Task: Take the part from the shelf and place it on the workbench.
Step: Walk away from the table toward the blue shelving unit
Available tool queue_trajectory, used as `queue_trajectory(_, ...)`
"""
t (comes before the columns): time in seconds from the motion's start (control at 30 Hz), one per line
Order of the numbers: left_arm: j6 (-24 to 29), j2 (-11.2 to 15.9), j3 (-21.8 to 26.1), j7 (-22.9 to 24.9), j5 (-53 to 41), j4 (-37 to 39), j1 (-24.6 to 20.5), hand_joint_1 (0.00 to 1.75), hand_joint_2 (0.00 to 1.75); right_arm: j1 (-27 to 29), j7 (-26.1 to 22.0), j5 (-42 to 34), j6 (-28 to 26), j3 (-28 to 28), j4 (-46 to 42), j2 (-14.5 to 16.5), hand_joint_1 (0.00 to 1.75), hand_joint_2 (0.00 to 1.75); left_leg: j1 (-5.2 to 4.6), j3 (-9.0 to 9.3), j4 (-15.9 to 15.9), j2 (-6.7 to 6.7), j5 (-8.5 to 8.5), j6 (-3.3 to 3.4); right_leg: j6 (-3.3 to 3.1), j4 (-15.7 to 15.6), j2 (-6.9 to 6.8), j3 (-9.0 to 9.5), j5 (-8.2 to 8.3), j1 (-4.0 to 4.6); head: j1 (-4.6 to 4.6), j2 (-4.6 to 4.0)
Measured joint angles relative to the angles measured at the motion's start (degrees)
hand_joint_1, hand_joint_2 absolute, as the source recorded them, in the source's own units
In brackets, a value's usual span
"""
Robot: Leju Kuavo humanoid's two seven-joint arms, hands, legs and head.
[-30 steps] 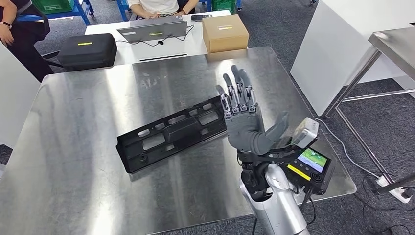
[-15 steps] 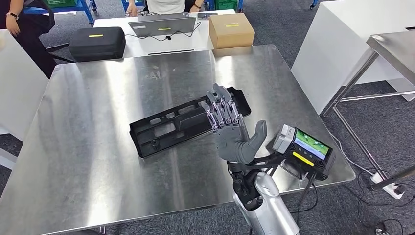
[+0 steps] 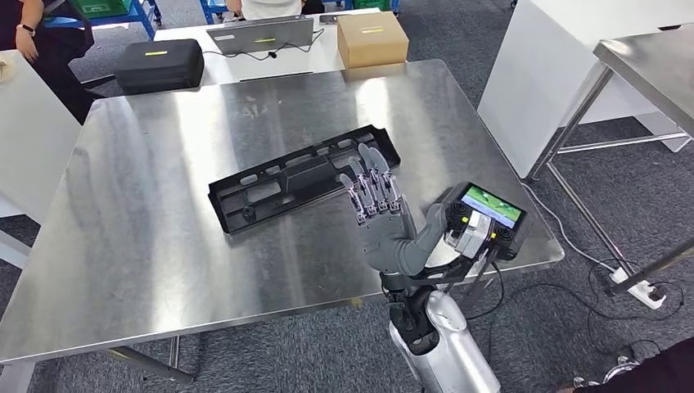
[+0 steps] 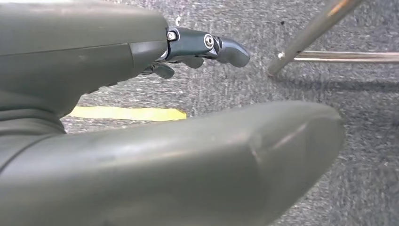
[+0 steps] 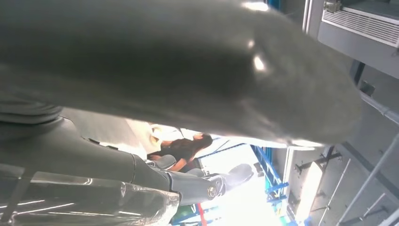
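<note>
Right arm (image 3: pixel 446 344) silver, rises from the near edge in head view, beside the workbench's front edge. Right hand (image 3: pixel 385 221) grey, raised upright, fingers (image 3: pixel 370 184) straight and spread, thumb out to the side, holding nothing. Its fingertips overlap the near edge of the part in the head view; cannot tell contact. Controller with a lit green screen sits just beside the hand on its thumb side.

Left hand (image 4: pixel 141 117) seen close in the left wrist view: thick grey thumb across the frame, dark fingers (image 4: pixel 207 47) bent beyond it with nothing in them, hanging over grey carpet with a yellow floor stripe (image 4: pixel 127 113) and a metal table leg (image 4: pixel 310 35). How far the fingers are curled cannot be told.

Part (image 3: pixel 278 190), long black plastic panel with cutouts, lies flat on the steel workbench (image 3: pixel 139 246), roughly mid-table, angled with its right end farther away. Not held by either hand.

Farther back: white table with black case (image 3: pixel 159 64), grey laptop (image 3: pixel 260 34), cardboard box (image 3: pixel 372 38). Person in dark clothes (image 3: pixel 45 41) at far left. Second steel table (image 3: pixel 646 61) at right, power strip (image 3: pixel 642 293) on the carpet near it.
</note>
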Motion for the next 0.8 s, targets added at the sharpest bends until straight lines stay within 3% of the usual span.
queue_trajectory(0.03, -0.3, 0.0, 0.0, 0.0, 0.0, 0.0, 0.0, 0.00, 0.00, 0.0, -0.1, 0.1, -0.1, 0.0, 0.0, 0.0, 0.00, 0.00, 0.17, -0.62, 3.3, 0.00, -1.60, -0.32, 0.09, 0.0, 0.00, -0.81, 0.64, 0.03, -0.01, 0.00)
queue_trajectory(0.07, -0.7, 0.1, 0.0, -0.1, 0.0, 0.0, 0.0, 0.00, 0.00, 0.1, -0.1, 0.2, -0.3, 0.0, 0.1, -0.1, 0.00, 0.00, 0.35, -0.44, 5.2, 0.01, -1.91, -0.55, 0.24, 0.1, 0.01, -1.64, 1.25, 0.04, -0.01, 0.00)
queue_trajectory(0.1, -1.3, 0.2, 0.1, -0.1, 0.0, 0.0, 0.0, 0.00, 0.00, 0.1, -0.2, 0.4, -0.5, 0.0, 0.1, -0.1, 0.00, 0.00, 0.53, 0.81, 4.9, 0.02, -1.12, -0.68, 0.45, 0.1, 0.02, -2.37, 1.79, 0.03, -0.02, 0.00)
queue_trajectory(0.17, -2.3, 0.7, 0.1, -0.1, 0.0, 0.0, 0.0, 0.00, 0.00, 0.0, -0.4, 0.8, -0.9, 0.0, 0.2, -0.2, 0.00, 0.00, 0.83, 6.47, -1.5, -0.01, 1.20, -0.65, 1.00, 0.3, 0.07, -3.51, 2.71, -0.01, -0.03, 0.00)
queue_trajectory(0.23, -2.7, 1.1, 0.1, -0.1, 0.1, 0.0, -0.1, 0.00, 0.00, -0.1, -0.6, 1.1, -1.2, -0.1, 0.1, -0.1, 0.00, 0.00, 0.67, 11.92, -8.8, -0.27, 1.59, -0.18, 1.82, 0.4, 0.08, -4.09, 3.46, 0.10, 0.08, 0.00)
queue_trajectory(0.27, -2.8, 1.2, 0.1, -0.1, 0.1, 0.0, -0.1, 0.00, 0.00, -0.2, -0.6, 1.2, -1.3, -0.1, 0.1, -0.1, 0.00, 0.00, 0.45, 13.15, -10.6, -0.41, 1.29, 0.19, 2.27, 0.5, 0.04, -4.17, 3.81, 0.14, 0.09, 0.00)
queue_trajectory(0.37, -2.8, 1.5, 0.2, -0.1, 0.4, 0.0, 0.0, 0.00, 0.00, -0.6, -0.7, 1.3, -1.5, 0.0, 0.1, 0.0, 0.00, 0.00, -0.08, 12.53, -11.6, -0.29, 2.27, 1.56, 3.54, 0.2, -0.03, -4.62, 4.74, 0.21, 0.01, 0.00)
queue_trajectory(0.43, -2.9, 1.6, 0.3, -0.2, 0.5, 0.0, 0.0, 0.00, 0.00, -0.8, -0.7, 1.4, -1.7, 0.0, 0.1, 0.0, 0.00, 0.00, -0.09, 11.37, -12.3, 0.02, 4.00, 2.65, 3.17, 2.9, 0.03, -6.45, 2.18, 0.35, 0.09, 0.00)
queue_trajectory(0.5, -2.9, 1.6, 0.5, -0.5, 0.6, 0.0, 0.0, 0.00, 0.00, -0.9, -0.8, 1.6, -2.0, 0.0, 0.2, -0.1, 0.00, 0.00, -0.23, 9.71, -12.5, 0.19, 5.60, 3.25, 2.10, 10.3, 0.08, -9.26, -3.30, 0.36, 0.25, 0.01)
queue_trajectory(0.53, -2.9, 1.7, 0.6, -0.6, 0.6, 0.0, 0.1, 0.00, 0.00, -0.9, -0.9, 1.8, -2.3, 0.0, 0.2, -0.2, 0.00, 0.00, -0.38, 8.76, -12.5, 0.23, 6.33, 3.33, 1.99, 14.4, 0.09, -10.32, -5.37, 0.37, 0.31, 0.01)
queue_trajectory(0.57, -2.9, 1.7, 0.7, -0.7, 0.6, 0.0, 0.1, 0.00, 0.00, -0.8, -1.0, 2.0, -2.6, 0.0, 0.3, -0.3, 0.00, 0.00, -0.54, 7.80, -12.4, 0.27, 7.05, 3.37, 2.21, 17.6, 0.09, -10.77, -6.37, 0.38, 0.35, 0.01)
queue_trajectory(0.6, -2.9, 1.7, 0.8, -0.8, 0.6, 0.0, 0.1, 0.00, 0.00, -0.8, -1.0, 2.1, -2.9, 0.0, 0.3, -0.4, 0.00, 0.00, -0.72, 6.88, -12.4, 0.29, 7.76, 3.39, 2.66, 18.8, 0.09, -10.26, -6.25, 0.42, 0.36, 0.01)
queue_trajectory(0.63, -2.9, 1.7, 0.9, -0.8, 0.6, 0.0, 0.1, 0.00, 0.00, -0.8, -1.1, 2.4, -3.3, 0.0, 0.3, -0.5, 0.00, 0.00, -0.92, 6.01, -12.4, 0.28, 8.45, 3.35, 3.11, 17.8, 0.09, -8.60, -5.31, 0.49, 0.37, 0.00)
queue_trajectory(0.67, -2.9, 1.7, 1.0, -0.9, 0.6, 0.0, 0.2, 0.00, 0.00, -0.8, -1.2, 2.7, -3.8, 0.0, 0.3, -0.5, 0.00, 0.00, -1.10, 5.23, -12.4, 0.25, 9.13, 3.28, 3.32, 14.7, 0.08, -5.83, -4.23, 0.61, 0.37, 0.00)
queue_trajectory(0.73, -2.9, 1.7, 1.2, -0.9, 0.6, 0.0, 0.2, 0.00, 0.00, -0.9, -1.6, 3.5, -4.9, 0.0, 0.3, -0.6, 0.00, 0.00, -1.48, 4.08, -12.3, 0.19, 10.38, 2.91, 2.69, 5.2, 0.00, 1.32, -3.79, 1.08, 0.33, 0.01)
queue_trajectory(0.8, -2.9, 1.8, 1.4, -1.0, 0.7, 0.0, 0.4, 0.00, 0.00, -0.9, -2.1, 4.1, -6.0, 0.0, 0.3, -0.6, 0.00, 0.00, -1.63, 3.68, -12.4, 0.26, 11.55, 2.41, 1.89, -0.5, -0.05, 4.79, -4.40, 1.49, 0.15, 0.02)
